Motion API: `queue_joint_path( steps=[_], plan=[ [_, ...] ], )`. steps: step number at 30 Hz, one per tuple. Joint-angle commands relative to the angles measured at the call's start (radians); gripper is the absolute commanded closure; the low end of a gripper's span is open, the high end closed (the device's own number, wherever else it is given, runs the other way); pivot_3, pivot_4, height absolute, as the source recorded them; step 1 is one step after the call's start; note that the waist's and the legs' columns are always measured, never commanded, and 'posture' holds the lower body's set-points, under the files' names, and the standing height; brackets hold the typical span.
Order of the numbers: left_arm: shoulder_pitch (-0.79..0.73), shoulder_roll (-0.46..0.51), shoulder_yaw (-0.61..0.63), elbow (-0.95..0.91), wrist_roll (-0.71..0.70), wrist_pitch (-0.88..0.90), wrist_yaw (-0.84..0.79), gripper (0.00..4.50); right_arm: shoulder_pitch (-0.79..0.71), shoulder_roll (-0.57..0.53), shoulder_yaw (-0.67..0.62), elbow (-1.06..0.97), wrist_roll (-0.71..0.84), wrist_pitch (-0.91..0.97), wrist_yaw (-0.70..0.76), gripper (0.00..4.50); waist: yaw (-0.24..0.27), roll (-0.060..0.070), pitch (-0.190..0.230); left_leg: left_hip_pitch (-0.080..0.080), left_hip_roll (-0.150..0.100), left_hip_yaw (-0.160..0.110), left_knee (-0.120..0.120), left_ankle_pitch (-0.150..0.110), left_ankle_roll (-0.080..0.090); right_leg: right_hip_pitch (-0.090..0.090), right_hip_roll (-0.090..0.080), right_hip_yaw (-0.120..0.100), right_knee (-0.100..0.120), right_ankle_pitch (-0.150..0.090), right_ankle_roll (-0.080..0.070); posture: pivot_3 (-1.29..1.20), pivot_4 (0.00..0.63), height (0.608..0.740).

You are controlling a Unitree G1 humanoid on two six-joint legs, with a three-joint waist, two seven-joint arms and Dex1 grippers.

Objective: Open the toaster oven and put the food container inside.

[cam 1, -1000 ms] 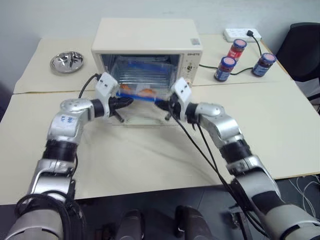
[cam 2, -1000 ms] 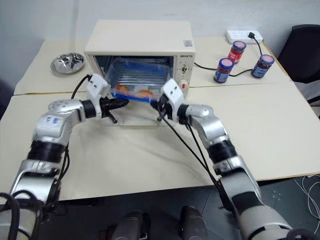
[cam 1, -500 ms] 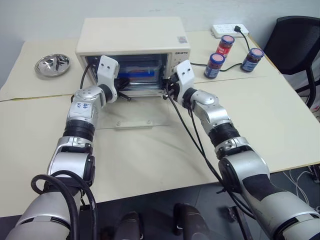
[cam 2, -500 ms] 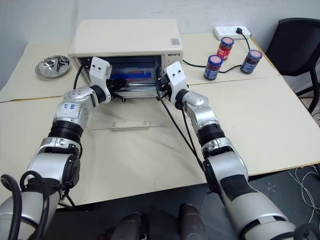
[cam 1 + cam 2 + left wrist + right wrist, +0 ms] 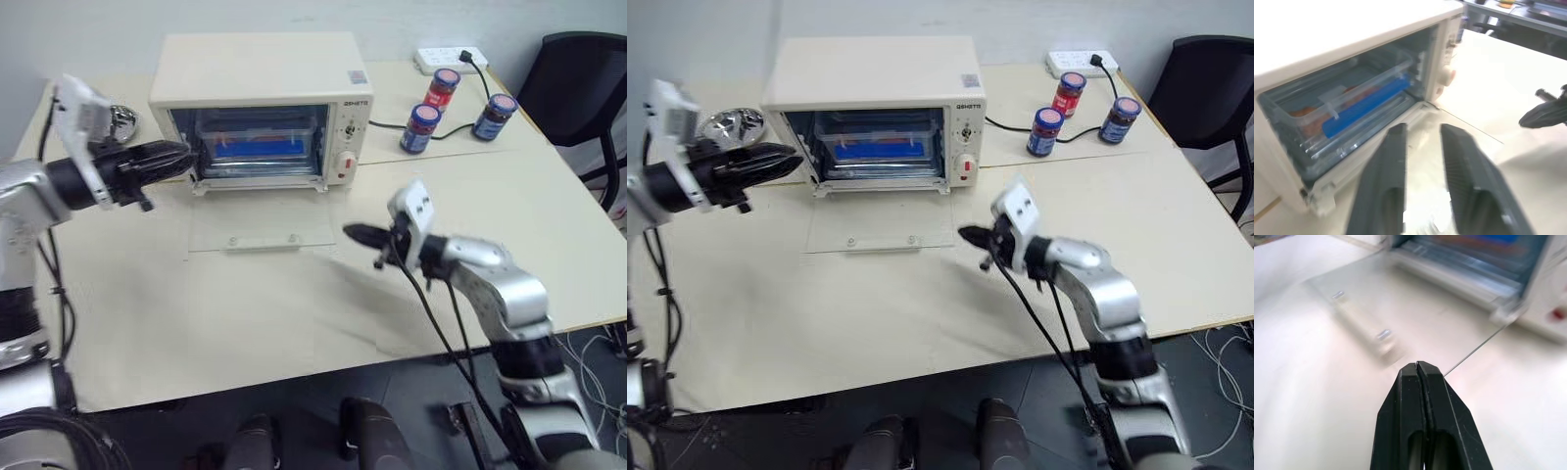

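The cream-white toaster oven (image 5: pixel 260 73) stands at the back of the table with its glass door (image 5: pixel 260 220) folded flat on the tabletop. The food container (image 5: pixel 257 147), clear with a blue clip, lies on the rack inside; the left wrist view shows the food container (image 5: pixel 1347 105) with orange-brown pieces in it. My left gripper (image 5: pixel 181 155) hovers at the oven's left front corner, pointing toward the oven, open and empty (image 5: pixel 1422 129). My right gripper (image 5: pixel 351 233) hangs shut over the table just right of the door's near corner, holding nothing (image 5: pixel 1418 366).
A steel bowl (image 5: pixel 735 122) sits left of the oven, behind my left wrist. Three blue-lidded jars (image 5: pixel 423 127) and a power strip (image 5: pixel 449 59) stand at the back right. A black chair (image 5: pixel 578 88) is beyond the table's right edge.
Both arms have drawn back from the oven's mouth. The left gripper swung out to the oven's left and opened; the right one dropped back near the door's right corner. The container stays inside.
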Motion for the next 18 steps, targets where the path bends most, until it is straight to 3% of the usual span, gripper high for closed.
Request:
queue_joint_path(
  steps=[1,8,18],
  plan=[
    [0.086,0.107,0.090,-0.095,-0.044,-0.009,-0.104,2.06,0.065,-0.025,-0.028,-0.120,0.059,0.057,-0.008,4.50,0.010,0.000,0.000,0.001,0.000,0.001,0.000,0.000,0.000,0.000,0.000,0.001,0.000,0.000,0.000,0.00,0.150,0.740],
    [0.179,0.205,0.179,-0.190,-0.113,0.031,-0.148,0.01,0.085,0.084,0.039,0.001,-0.046,-0.015,-0.144,4.50,0.030,0.000,0.000,0.002,0.000,0.004,0.000,0.000,0.000,0.001,0.000,0.002,0.000,0.000,0.000,0.00,0.150,0.740],
    [0.230,0.243,0.183,-0.214,-0.096,-0.013,-0.151,0.01,-0.041,0.223,0.059,0.297,-0.151,-0.191,-0.203,4.50,0.021,0.000,0.000,0.002,0.000,0.007,-0.001,0.000,-0.001,0.000,0.001,0.002,0.000,0.000,-0.001,0.00,0.150,0.740]
  ],
)
